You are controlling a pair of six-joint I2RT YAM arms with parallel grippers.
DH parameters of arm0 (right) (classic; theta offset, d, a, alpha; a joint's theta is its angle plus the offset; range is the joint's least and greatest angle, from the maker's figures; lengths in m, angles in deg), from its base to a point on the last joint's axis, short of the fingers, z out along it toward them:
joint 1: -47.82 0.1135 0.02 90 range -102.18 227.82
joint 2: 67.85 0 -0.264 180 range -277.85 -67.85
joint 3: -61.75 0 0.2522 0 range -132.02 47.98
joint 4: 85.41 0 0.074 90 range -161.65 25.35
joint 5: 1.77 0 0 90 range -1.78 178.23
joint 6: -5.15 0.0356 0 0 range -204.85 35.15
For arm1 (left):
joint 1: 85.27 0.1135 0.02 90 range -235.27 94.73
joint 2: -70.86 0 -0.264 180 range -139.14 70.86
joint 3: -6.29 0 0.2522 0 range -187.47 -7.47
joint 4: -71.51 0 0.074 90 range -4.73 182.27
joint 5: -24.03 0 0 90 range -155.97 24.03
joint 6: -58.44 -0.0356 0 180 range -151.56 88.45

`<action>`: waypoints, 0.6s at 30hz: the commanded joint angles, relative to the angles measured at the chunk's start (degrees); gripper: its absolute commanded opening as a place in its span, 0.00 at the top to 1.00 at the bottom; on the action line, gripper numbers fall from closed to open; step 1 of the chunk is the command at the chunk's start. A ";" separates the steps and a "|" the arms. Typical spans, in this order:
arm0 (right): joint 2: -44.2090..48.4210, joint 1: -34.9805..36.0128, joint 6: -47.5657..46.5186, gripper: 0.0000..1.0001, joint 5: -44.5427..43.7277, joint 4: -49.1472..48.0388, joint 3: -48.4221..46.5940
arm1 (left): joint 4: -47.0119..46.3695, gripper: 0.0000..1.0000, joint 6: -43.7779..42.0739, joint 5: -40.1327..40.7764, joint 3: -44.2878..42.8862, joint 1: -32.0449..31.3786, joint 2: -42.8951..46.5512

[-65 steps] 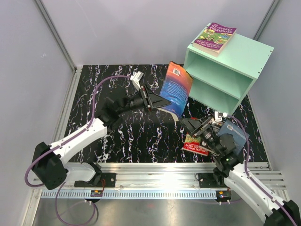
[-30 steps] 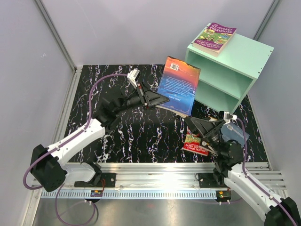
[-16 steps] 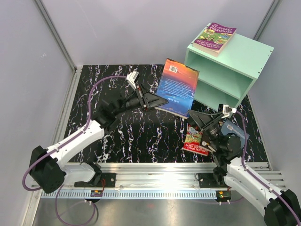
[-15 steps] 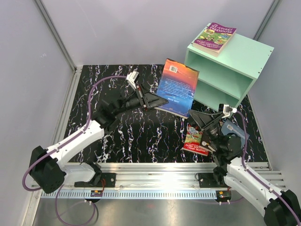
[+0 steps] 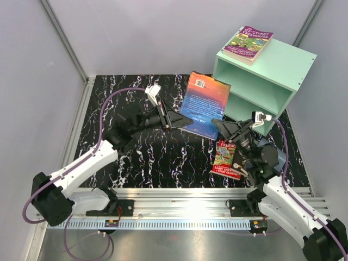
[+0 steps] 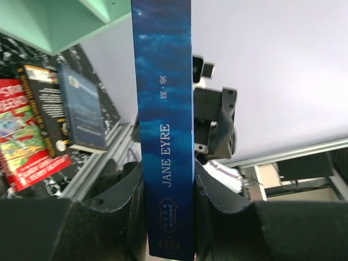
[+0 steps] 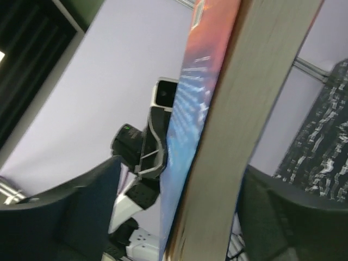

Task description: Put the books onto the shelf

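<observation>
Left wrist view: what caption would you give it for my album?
Left hand clamps a blue Jane Eyre, spine facing the camera, shelf corner above.

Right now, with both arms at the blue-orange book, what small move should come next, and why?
Probably close the right gripper on the blue-orange book at its page edge: the jaws stand open either side of that edge while the left gripper clamps the spine, which suggests a handover toward the shelf.
</observation>
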 commanded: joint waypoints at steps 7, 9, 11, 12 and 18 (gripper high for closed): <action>-2.85 -0.44 -9.28 0.84 6.27 11.00 -12.37 | 13.66 1.00 -14.36 6.20 -9.20 -3.01 3.37; -1.89 -0.44 -10.78 1.00 5.92 15.23 -14.48 | 16.48 1.00 -16.12 8.23 -10.60 -3.45 3.10; -0.84 -0.44 -13.41 1.00 5.22 21.90 -16.84 | 20.26 0.98 -17.35 10.86 -11.83 -3.88 2.58; 0.21 -0.44 -14.29 1.00 4.34 24.19 -17.81 | 21.85 0.97 -18.75 11.92 -12.62 -4.06 2.40; -2.04 -0.44 -24.74 1.00 -1.79 45.37 -34.23 | 33.45 0.26 -24.91 22.37 -17.81 -5.82 3.01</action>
